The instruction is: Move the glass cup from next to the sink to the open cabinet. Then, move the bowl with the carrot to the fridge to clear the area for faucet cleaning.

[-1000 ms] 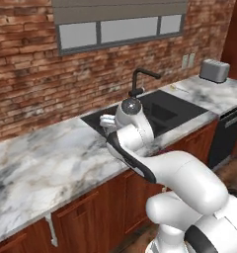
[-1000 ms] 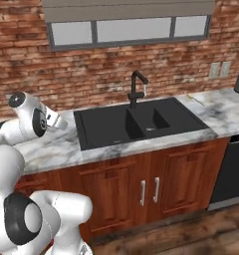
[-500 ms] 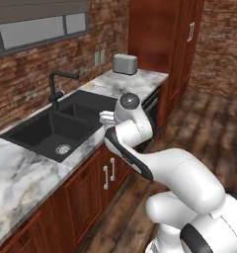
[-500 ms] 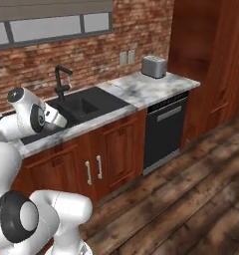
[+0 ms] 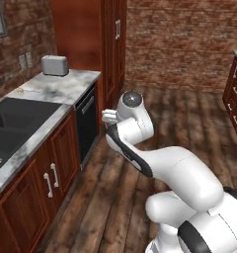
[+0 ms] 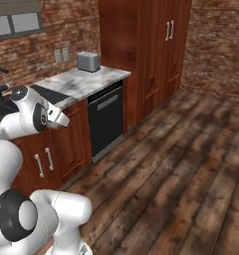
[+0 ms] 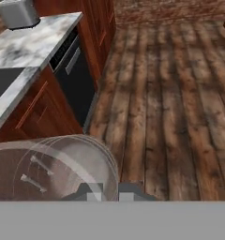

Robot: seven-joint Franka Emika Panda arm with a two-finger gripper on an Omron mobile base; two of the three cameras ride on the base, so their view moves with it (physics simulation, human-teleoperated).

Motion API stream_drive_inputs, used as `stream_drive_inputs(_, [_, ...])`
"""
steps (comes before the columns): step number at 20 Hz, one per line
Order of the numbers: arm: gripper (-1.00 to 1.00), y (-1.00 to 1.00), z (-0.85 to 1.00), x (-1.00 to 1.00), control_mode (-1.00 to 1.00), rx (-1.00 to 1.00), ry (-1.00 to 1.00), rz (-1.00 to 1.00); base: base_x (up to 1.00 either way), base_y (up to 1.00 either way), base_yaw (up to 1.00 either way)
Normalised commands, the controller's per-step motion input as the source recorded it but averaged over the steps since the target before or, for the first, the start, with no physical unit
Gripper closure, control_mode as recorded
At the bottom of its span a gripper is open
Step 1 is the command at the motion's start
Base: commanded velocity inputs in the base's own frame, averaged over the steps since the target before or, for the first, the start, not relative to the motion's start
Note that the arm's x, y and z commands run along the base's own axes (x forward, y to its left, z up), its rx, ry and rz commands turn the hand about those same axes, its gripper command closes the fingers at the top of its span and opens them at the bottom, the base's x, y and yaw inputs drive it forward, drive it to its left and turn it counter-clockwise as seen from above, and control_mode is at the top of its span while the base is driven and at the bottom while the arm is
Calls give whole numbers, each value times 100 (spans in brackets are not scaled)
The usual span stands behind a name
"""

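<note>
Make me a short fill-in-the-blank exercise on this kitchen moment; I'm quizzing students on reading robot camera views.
1. The gripper is shut on a clear glass ____.
2. The silver toaster stands on the ____ countertop.
3. The black dishwasher sits under the countertop, beside the tall ____ cabinet.

Missing words: cup; marble; wooden
</note>
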Motion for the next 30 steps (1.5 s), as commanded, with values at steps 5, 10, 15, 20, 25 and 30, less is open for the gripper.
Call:
stream_drive_inputs(5, [100,0,0,0,100,0,0,0,-31,-39,-35])
stream_drive_inputs(10, [100,0,0,0,100,0,0,0,-8,-15,-13])
stream_drive_inputs(15, [100,0,0,0,100,0,0,0,0,-5,0])
stream_drive_inputs(20, [100,0,0,0,100,0,0,0,14,-33,-32])
stream_drive_inputs(25, [100,0,0,0,100,0,0,0,76,-8,-49])
stream_drive_inputs(30, [100,0,0,0,100,0,0,0,97,0,-34])
